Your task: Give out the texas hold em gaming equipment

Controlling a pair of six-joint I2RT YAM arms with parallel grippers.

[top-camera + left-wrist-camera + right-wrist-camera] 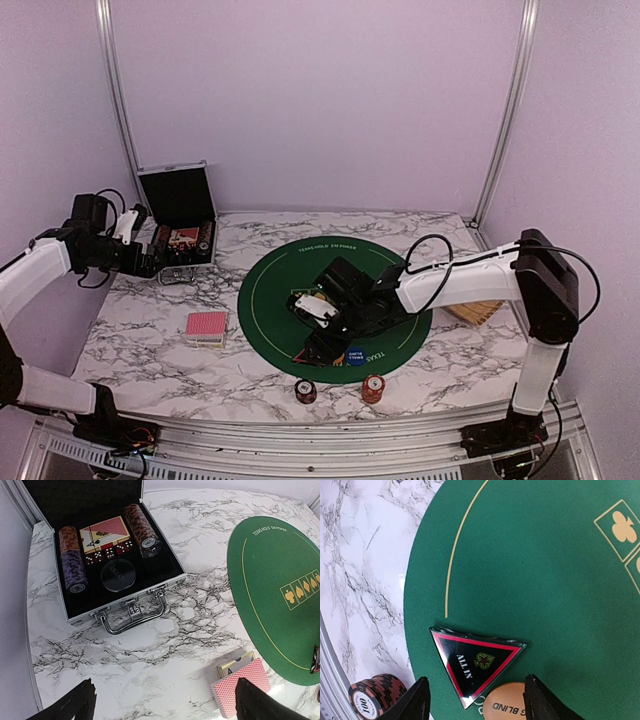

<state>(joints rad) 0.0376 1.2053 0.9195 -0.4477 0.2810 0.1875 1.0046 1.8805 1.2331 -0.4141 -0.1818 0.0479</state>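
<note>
Between the parted fingers of the right gripper (476, 692), neither seen touching it, a black red-bordered triangular marker (475, 662) is laid flat on the round green felt mat (545, 580), just beside an orange round button (505, 706). A dark-red poker chip stack (372, 697) is set on white marble (360, 580) nearby. The left gripper (165, 690) is held wide apart near the open silver-edged black case (172, 580).
</note>
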